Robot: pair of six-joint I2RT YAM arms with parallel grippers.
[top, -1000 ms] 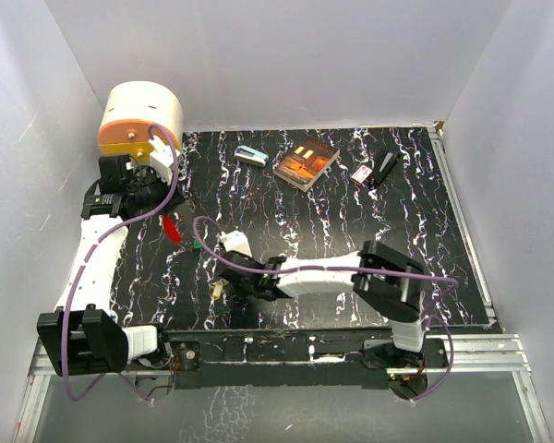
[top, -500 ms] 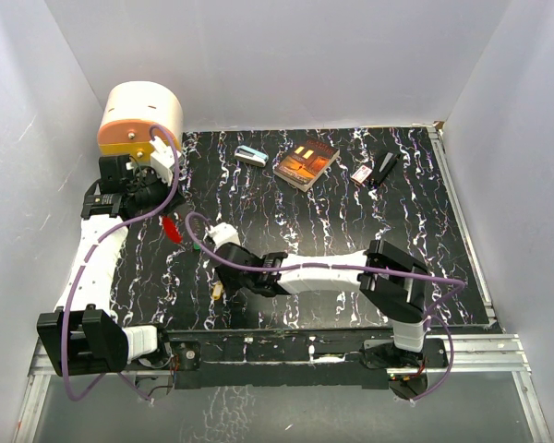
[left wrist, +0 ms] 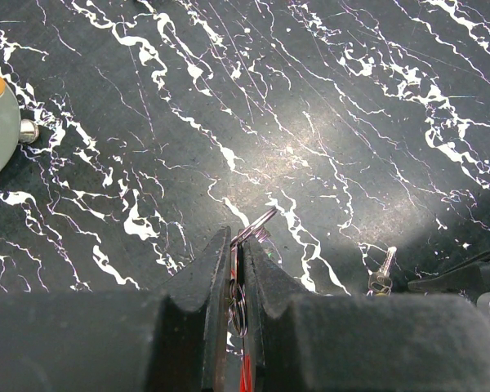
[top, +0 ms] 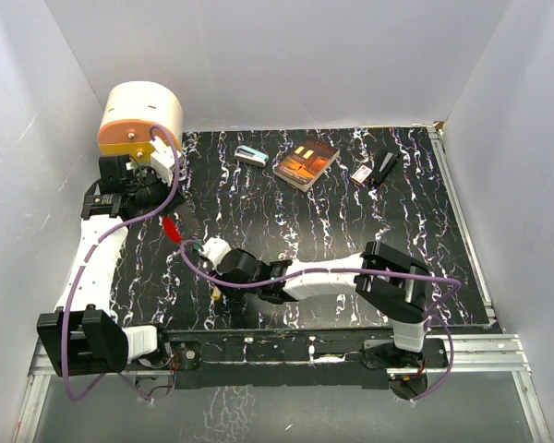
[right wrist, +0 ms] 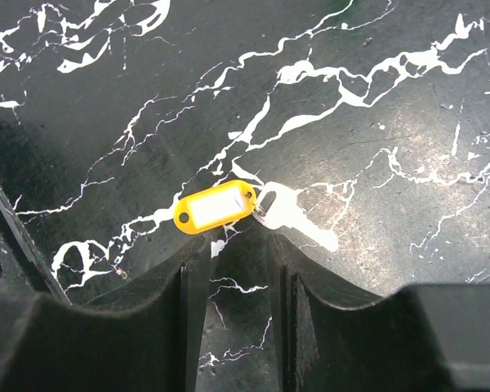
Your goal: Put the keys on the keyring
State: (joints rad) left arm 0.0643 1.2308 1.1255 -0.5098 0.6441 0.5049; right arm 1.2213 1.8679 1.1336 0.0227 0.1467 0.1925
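Plain white walls (top: 286, 65) box in a black table (top: 397, 221) streaked with white marbling, under soft light

The left arm (top: 92, 254) rose along the left side with the left gripper (left wrist: 237, 245) tilted down, fingers pinched on the keyring (left wrist: 257, 224), while the right arm (top: 323, 275) stretched low toward the left, the right gripper (right wrist: 237, 245) with its fingers standing apart.

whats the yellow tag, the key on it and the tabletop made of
Yellow tag: likely plastic, smooth and slightly glossy, with a white paper-like label window. Key: seems to be metal, with a pale silvery sheen. Tabletop: black with white veins like marble and a semi-gloss glare; probably a printed laminate or sheet, though real stone can't be ruled out.
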